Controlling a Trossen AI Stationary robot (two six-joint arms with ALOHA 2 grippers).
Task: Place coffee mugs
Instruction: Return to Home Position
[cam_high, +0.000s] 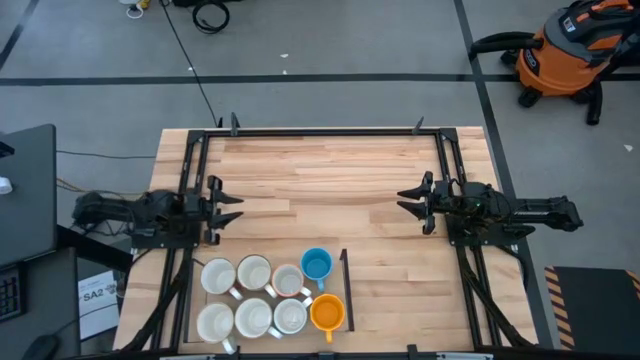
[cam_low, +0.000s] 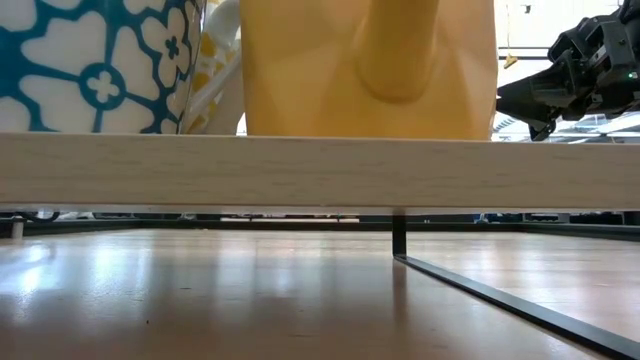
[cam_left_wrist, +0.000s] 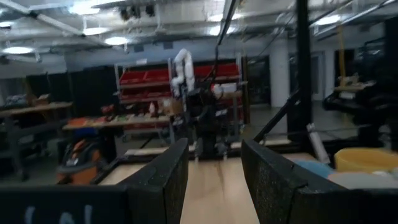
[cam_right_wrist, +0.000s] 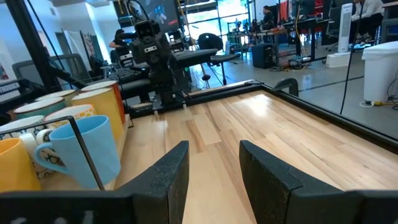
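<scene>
We see the left gripper (cam_high: 236, 208), spread and empty, nearer the small round mostly-white ceramic mugs (cam_high: 253, 272) at its five o'clock; right gripper (cam_high: 404, 202) spread too.

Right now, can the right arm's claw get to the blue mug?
Probably yes. The blue mug stands on the side towards the open right claw, with mostly bare table between them. The thin black bar beside the mug might get in the way.

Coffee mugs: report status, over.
Left end effector open, empty, parked left. Right end effector open, empty, parked right. Eight small round ceramic mugs grouped on black-framed wooden shelf. Nothing blocking.
</scene>
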